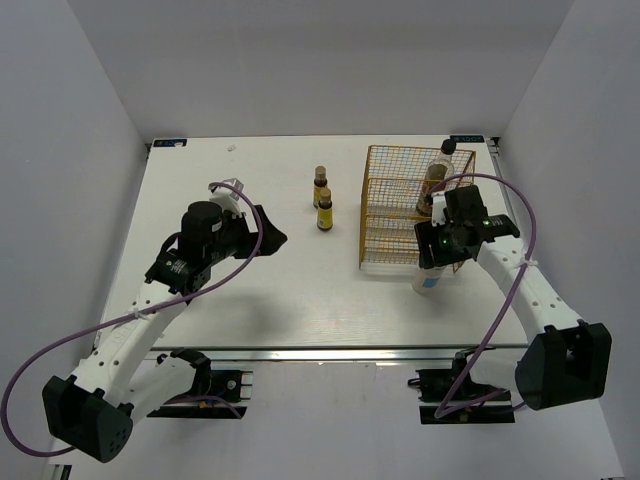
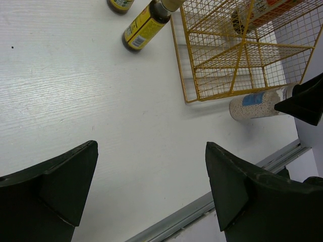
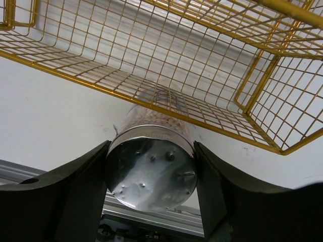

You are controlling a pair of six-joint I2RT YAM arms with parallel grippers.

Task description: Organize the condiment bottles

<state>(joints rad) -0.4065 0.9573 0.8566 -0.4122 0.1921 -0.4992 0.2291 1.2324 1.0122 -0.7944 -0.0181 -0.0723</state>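
Note:
My right gripper (image 3: 151, 147) has both fingers pressed against the metal cap of a white blue-labelled cylinder (image 3: 151, 174), which stands on the table just in front of the yellow wire basket (image 1: 372, 205). From above, that cylinder (image 1: 430, 281) shows below the right gripper (image 1: 433, 262). A taller dark-sauce bottle (image 1: 438, 172) leans in the basket's far right corner. Two tiny brown yellow-labelled bottles (image 1: 320, 185) (image 1: 325, 213) stand left of the basket. My left gripper (image 2: 151, 145) hangs open and empty over bare table, well left of the bottles.
The basket (image 2: 242, 55) is tall and open-topped, its near wall right beside the held cylinder (image 2: 255, 103). The table's front rail (image 2: 202, 212) runs close below both grippers. White walls enclose the table on three sides.

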